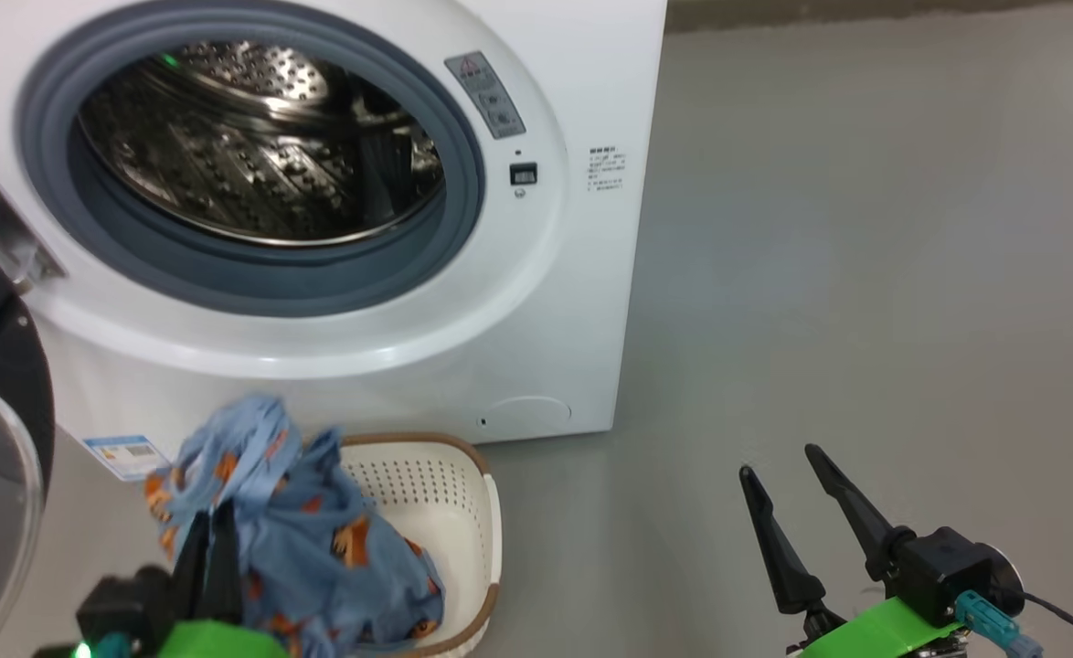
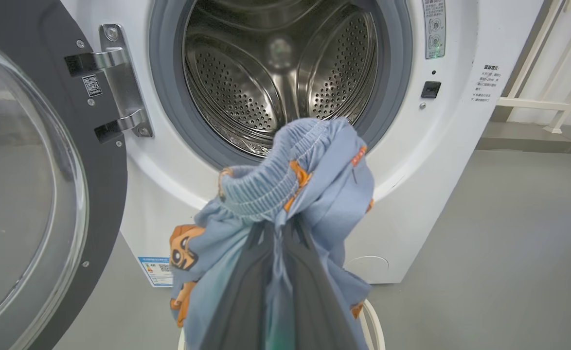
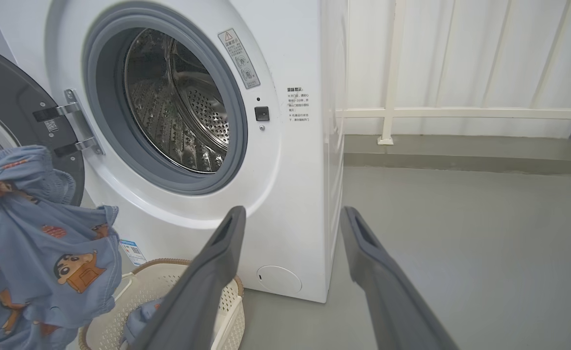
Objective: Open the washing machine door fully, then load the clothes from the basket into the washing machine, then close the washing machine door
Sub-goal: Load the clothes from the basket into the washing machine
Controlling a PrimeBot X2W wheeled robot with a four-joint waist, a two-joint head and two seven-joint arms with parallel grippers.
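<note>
The washing machine [image 1: 536, 302] stands with its steel drum [image 1: 253, 146] exposed. The washing machine door [image 2: 105, 160] is swung wide to the left on its hinge [image 2: 120, 82]. My left gripper [image 2: 276, 226] is shut on a bunch of the clothes [image 2: 314, 170], light blue with orange figures. It holds them above the basket [image 1: 463, 484], below the drum opening. The held clothes [image 3: 47, 253] hang at the left of the right wrist view, and a bit more blue fabric [image 3: 139, 316] lies in the basket [image 3: 169, 282]. My right gripper [image 1: 778, 461] is open over the floor to the right, holding nothing.
Bare grey floor [image 1: 865, 274] stretches to the right of the machine. A white railing [image 3: 460, 113] and a low kerb run along the wall behind it. A round filter cap [image 1: 523, 413] and a blue sticker [image 1: 125, 452] sit low on the machine front.
</note>
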